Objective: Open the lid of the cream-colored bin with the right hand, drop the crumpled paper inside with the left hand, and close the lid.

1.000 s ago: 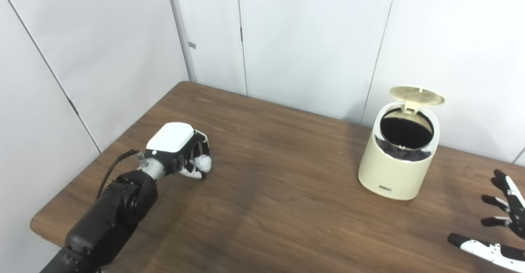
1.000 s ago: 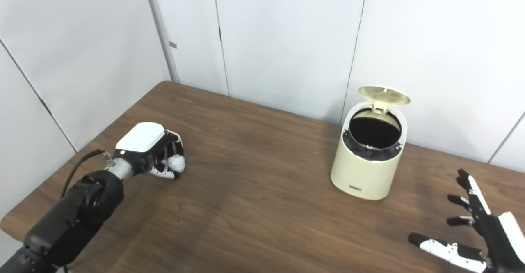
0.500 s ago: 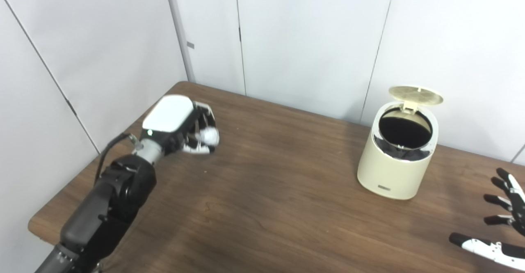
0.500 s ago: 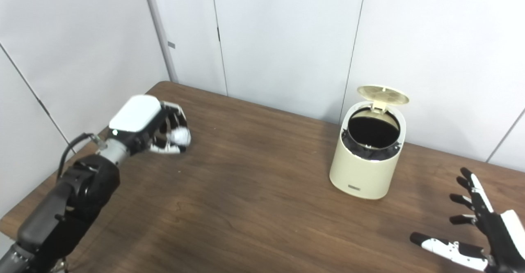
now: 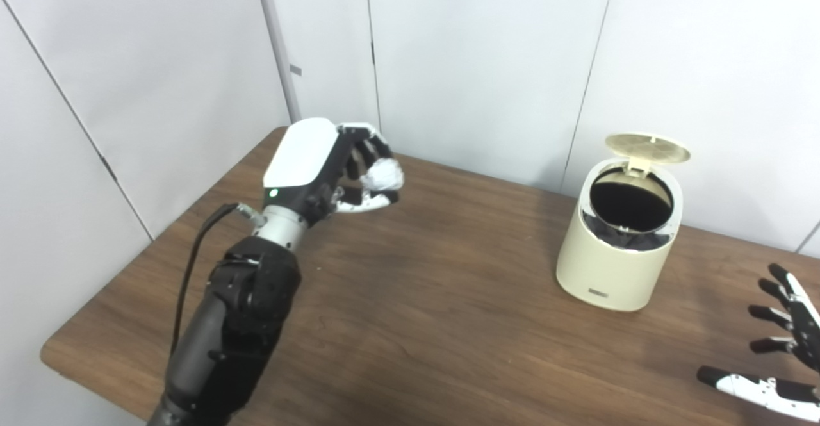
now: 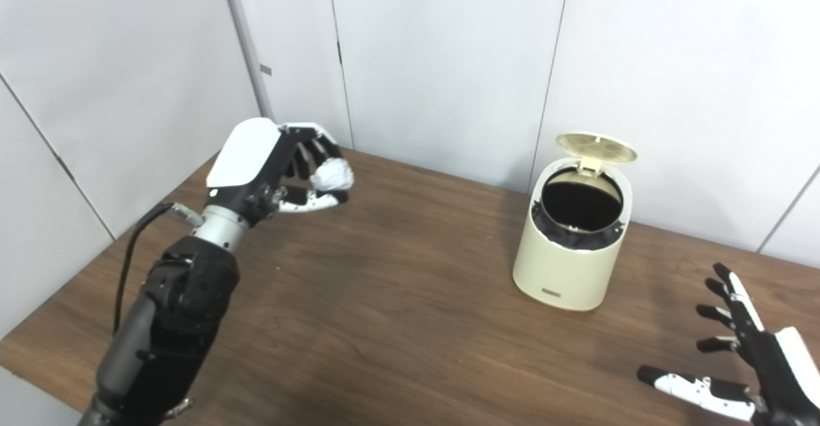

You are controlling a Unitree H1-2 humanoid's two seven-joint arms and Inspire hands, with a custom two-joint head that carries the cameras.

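The cream-colored bin (image 5: 615,259) stands on the brown table at the back right. Its round lid (image 5: 647,147) is tipped up at the rear and the dark inside shows. My left hand (image 5: 320,166) is raised above the table's left part, well left of the bin, and is shut on the white crumpled paper (image 5: 382,174), which shows between the fingers and thumb. My right hand (image 6: 749,365) is open with fingers spread, low over the table at the front right, to the right of the bin and apart from it.
The wooden table (image 5: 448,311) runs from the left corner to the right edge of view. White wall panels (image 5: 480,61) stand close behind the bin and along the table's left side. The left arm's black cable (image 5: 192,259) hangs beside the forearm.
My left hand has lifted off the table with the paper and moved up and right toward the bin. The right hand has stayed nearly still. The lid has stayed open.
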